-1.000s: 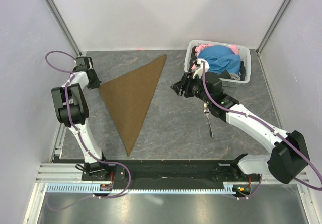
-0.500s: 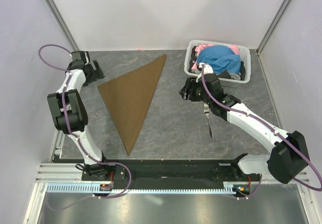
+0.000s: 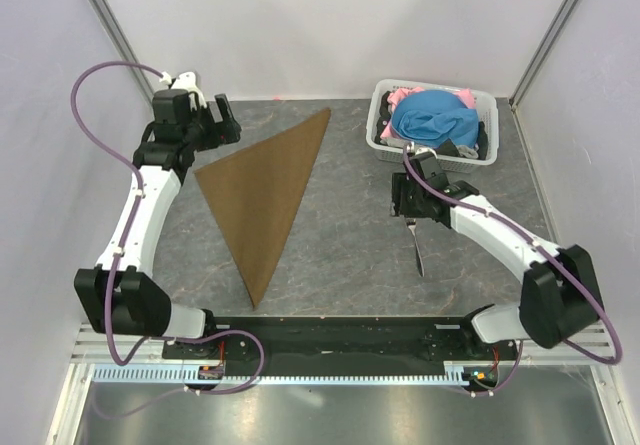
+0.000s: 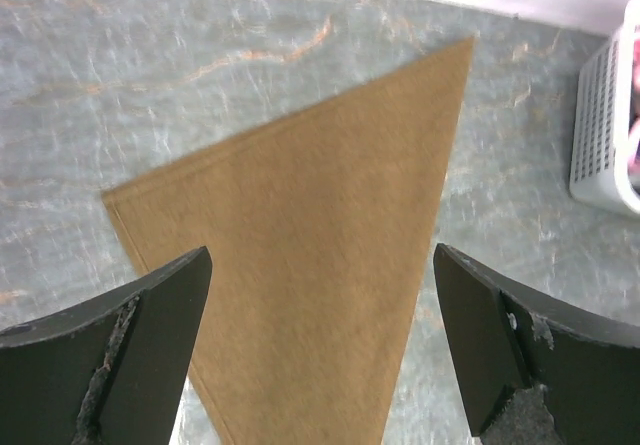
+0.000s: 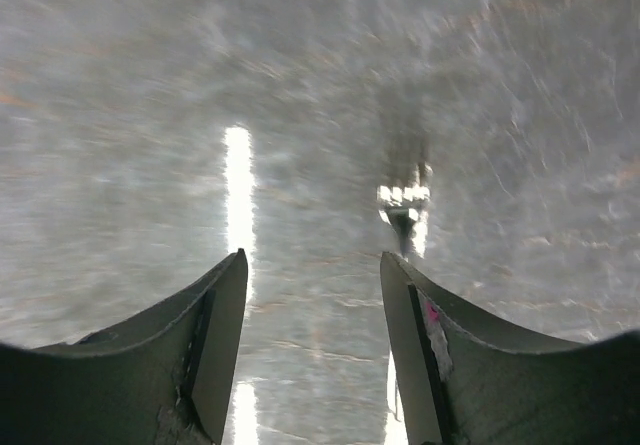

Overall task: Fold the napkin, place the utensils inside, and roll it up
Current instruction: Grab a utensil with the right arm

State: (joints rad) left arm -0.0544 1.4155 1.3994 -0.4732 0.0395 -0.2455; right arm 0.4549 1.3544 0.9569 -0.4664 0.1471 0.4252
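The fork [image 3: 416,247] lies near me, long axis near-to-far, tines just under my right gripper [image 3: 410,205], which is spread and empty. Left of it the napkin [image 3: 262,190] lies flat in 1 triangle; my left gripper [image 3: 222,130], also spread, hovers by its far-left corner.

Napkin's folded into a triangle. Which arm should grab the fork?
Right. The right claw, open, hangs just over the tines of the fork; the left claw is beyond the napkin, farther away.
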